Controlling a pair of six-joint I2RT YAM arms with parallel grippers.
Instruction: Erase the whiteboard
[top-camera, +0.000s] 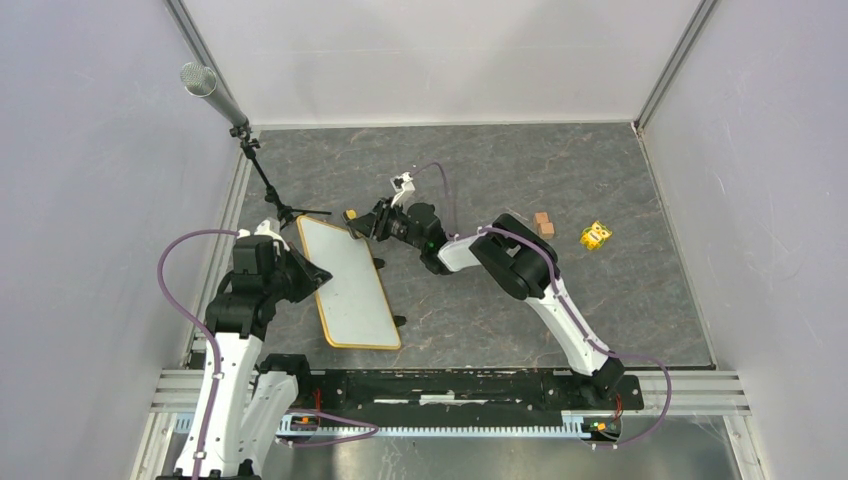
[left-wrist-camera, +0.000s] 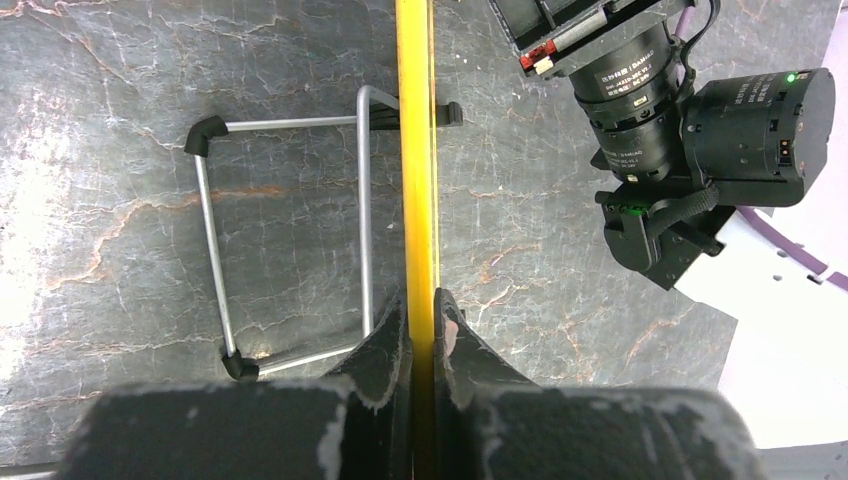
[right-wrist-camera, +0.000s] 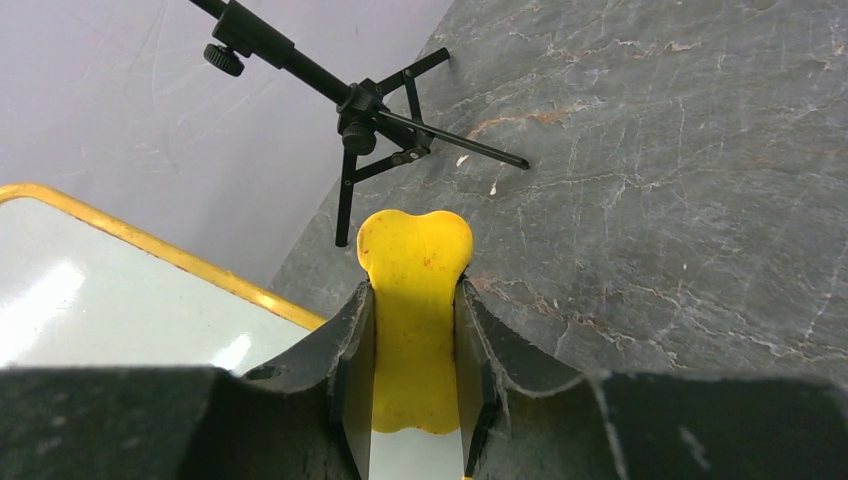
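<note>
The whiteboard (top-camera: 352, 282), blank white with a yellow frame, stands tilted on the left of the table. My left gripper (top-camera: 308, 275) is shut on its left edge. In the left wrist view the yellow frame (left-wrist-camera: 415, 150) runs edge-on between the jaws of my left gripper (left-wrist-camera: 424, 312), and the wire stand (left-wrist-camera: 290, 240) with black feet shows behind it. My right gripper (top-camera: 364, 224) is shut on a yellow eraser (top-camera: 352, 214) at the board's far right corner. In the right wrist view the eraser (right-wrist-camera: 415, 240) sits between the jaws of my right gripper (right-wrist-camera: 413, 290), beside the board's white face (right-wrist-camera: 100, 300).
A microphone stand (top-camera: 262, 180) stands just beyond the board's far end; it also shows in the right wrist view (right-wrist-camera: 370, 110). Two small wooden blocks (top-camera: 544, 224) and a yellow toy (top-camera: 595, 235) lie to the right. My right arm (left-wrist-camera: 700, 130) is close beside the board.
</note>
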